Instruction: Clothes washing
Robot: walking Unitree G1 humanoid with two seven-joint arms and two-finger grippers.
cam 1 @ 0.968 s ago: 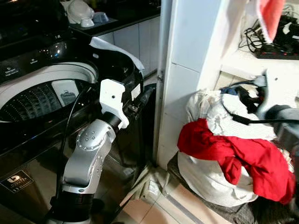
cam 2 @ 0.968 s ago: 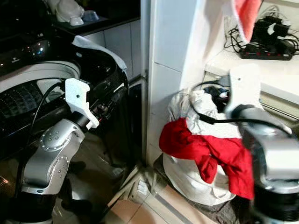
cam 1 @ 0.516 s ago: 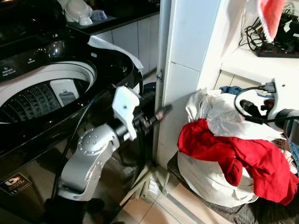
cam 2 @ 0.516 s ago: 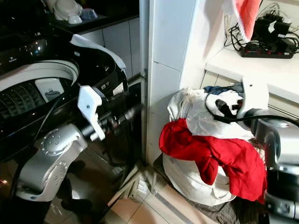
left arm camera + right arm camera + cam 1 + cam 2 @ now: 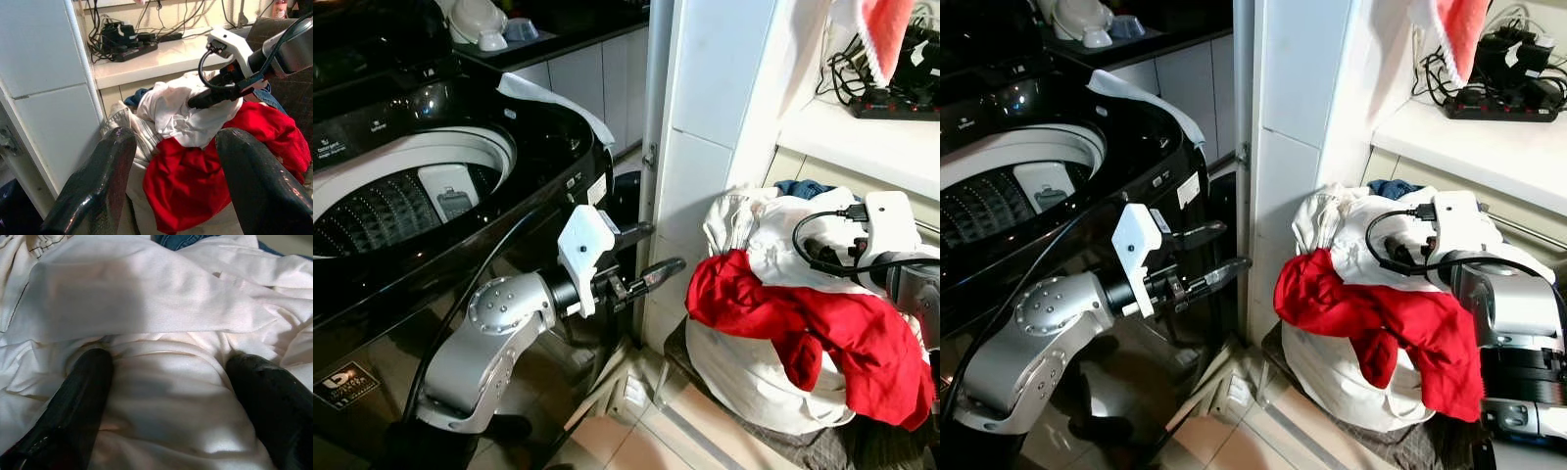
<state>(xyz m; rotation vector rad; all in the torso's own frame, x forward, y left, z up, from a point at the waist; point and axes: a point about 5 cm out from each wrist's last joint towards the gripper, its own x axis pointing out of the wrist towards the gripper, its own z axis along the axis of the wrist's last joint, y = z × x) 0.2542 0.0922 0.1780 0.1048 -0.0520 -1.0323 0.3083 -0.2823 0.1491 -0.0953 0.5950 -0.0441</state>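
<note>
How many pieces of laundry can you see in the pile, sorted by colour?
Red: 1, a red cloth draped over the front.
White: 1 at least, a white cloth under the right tool; folds hide any more.
Blue: 1, a blue cloth at the back.
Total: 3 visible.

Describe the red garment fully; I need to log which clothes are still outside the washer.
The red garment is a crumpled, soft-looking cloth draped over the front of a heap of white laundry on a dark seat beside the tiled pillar. It hangs down the heap's front in loose folds. The left gripper, open, points toward it without touching. The right gripper presses into white cloth just above it.
</note>
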